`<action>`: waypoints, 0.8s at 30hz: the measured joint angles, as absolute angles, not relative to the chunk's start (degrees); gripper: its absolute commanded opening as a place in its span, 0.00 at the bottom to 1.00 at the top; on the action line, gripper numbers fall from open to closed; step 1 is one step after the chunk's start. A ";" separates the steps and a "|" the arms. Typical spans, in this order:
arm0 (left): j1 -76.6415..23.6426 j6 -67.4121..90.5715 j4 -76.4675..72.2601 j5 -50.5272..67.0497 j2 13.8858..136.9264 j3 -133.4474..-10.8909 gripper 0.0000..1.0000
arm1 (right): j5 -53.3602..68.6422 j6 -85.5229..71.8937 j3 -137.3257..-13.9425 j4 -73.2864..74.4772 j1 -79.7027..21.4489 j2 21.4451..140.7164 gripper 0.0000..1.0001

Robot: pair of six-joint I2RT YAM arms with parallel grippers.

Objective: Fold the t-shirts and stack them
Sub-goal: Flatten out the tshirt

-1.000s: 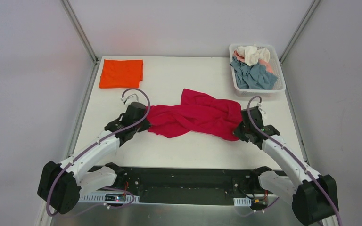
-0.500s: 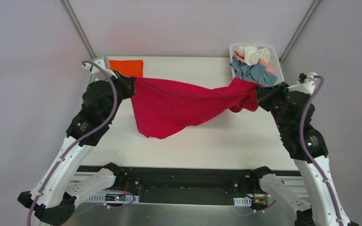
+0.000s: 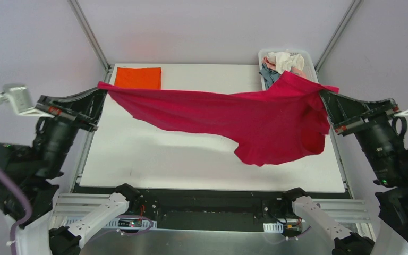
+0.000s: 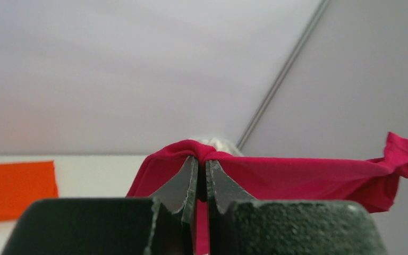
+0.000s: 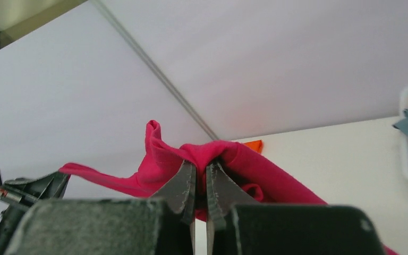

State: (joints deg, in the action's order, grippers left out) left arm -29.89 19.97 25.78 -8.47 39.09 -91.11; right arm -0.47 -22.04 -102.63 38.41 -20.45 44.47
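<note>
— Where's the red shirt (image 3: 234, 119)?
— Hung above the table (image 3: 191, 159), pulled between your hands: left hand (image 4: 202, 162) and right hand (image 5: 201, 164) each pinch an end. Its right half sags.
— How do I lay it well?
— You'd best lower both ends level, taut; let the sagging hem land first, short of the orange shirt (image 3: 137, 78).

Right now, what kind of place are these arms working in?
Probably a robot lab cell, not a home: a white table boxed in by plain grey walls and metal frame posts, a laundry basket at its far corner, a red t-shirt held stretched above.
</note>
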 measured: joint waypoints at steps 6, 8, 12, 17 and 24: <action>-29.89 19.94 27.68 -2.72 38.13 -98.59 0.00 | 8.38 -23.38 -109.23 40.84 -20.45 44.07 0.00; -29.89 19.94 28.62 -1.80 38.09 -98.91 0.00 | 9.52 -23.90 -109.86 40.95 -20.45 44.03 0.00; -29.89 19.94 30.46 -2.17 38.04 -97.86 0.00 | 9.91 -24.73 -108.47 40.95 -20.47 43.90 0.00; -29.89 19.88 30.83 -6.61 38.02 -93.60 0.00 | 7.40 -25.08 -100.27 39.97 -20.45 43.11 0.00; -29.87 23.00 29.82 -28.38 45.60 -79.48 0.00 | -5.93 -24.62 -82.65 33.58 -20.49 46.92 0.00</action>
